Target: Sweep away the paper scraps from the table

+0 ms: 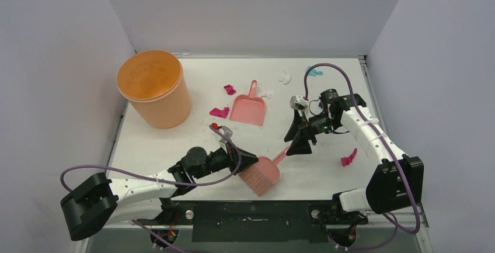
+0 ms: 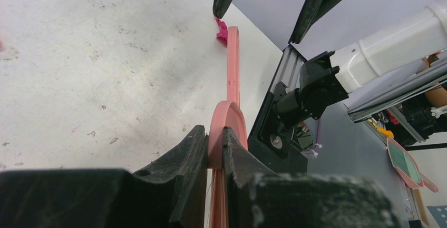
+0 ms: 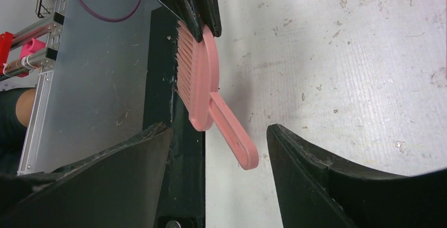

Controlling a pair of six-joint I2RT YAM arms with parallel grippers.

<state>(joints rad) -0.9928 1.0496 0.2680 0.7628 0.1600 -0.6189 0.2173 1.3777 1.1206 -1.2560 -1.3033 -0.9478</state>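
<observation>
My left gripper is shut on the head of the pink hand brush near the table's front edge. The brush handle points up and right. My right gripper is open, and the handle tip lies between its jaws, untouched. Paper scraps lie apart: magenta ones by the pink dustpan, another magenta one at the right, white ones and a teal one at the back. In the left wrist view my gripper clamps the brush.
An orange round bucket stands at the back left. The table's front metal rim runs just below the brush. Grey walls close in the back and both sides.
</observation>
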